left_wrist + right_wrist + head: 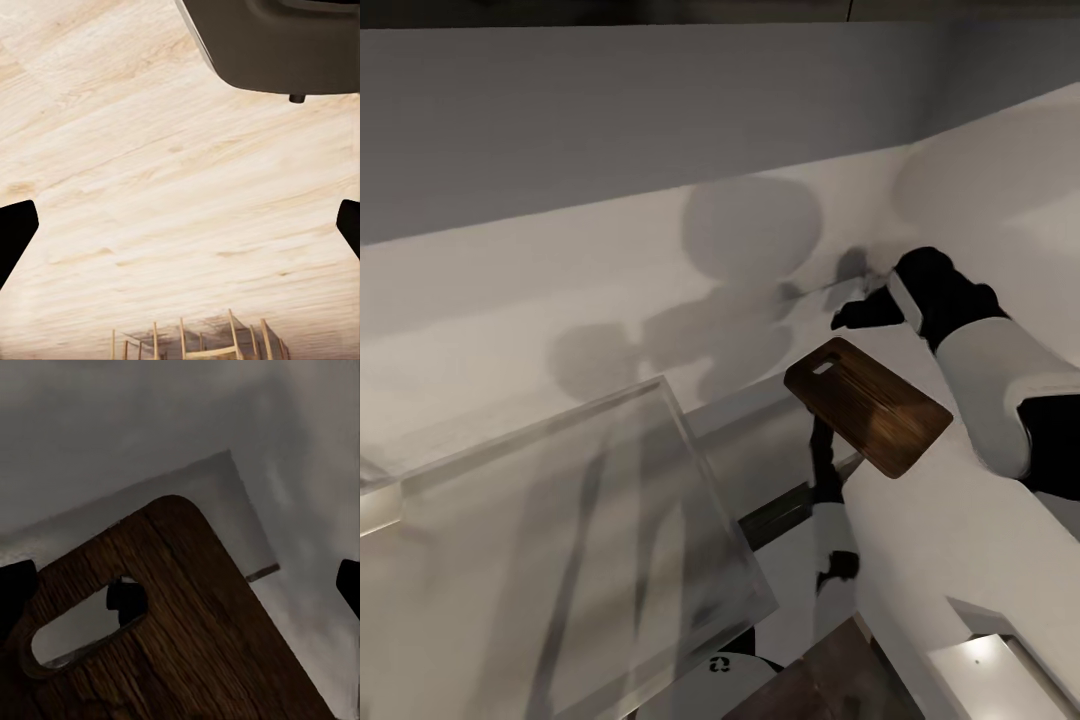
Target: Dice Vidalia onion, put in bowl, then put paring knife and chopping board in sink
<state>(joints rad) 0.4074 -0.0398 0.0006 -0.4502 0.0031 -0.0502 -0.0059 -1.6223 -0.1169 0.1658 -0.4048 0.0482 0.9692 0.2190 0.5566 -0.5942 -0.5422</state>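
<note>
1. Right end effector (852,312): dark, at the end of the white right arm, close to the white wall; fingertips spread wide.
2. Left end effector (180,221): fingertips (16,229) spread wide, nothing between them, over a pale wood floor (150,172).
3. Chopping board (867,405): dark brown, handle slot toward the wall, raised beside the right arm. What carries it cannot be told.

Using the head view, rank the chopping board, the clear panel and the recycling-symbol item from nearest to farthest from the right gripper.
1. The chopping board, just below the right gripper.
2. The clear panel, at lower left.
3. The recycling-symbol item, at the bottom edge.
</note>
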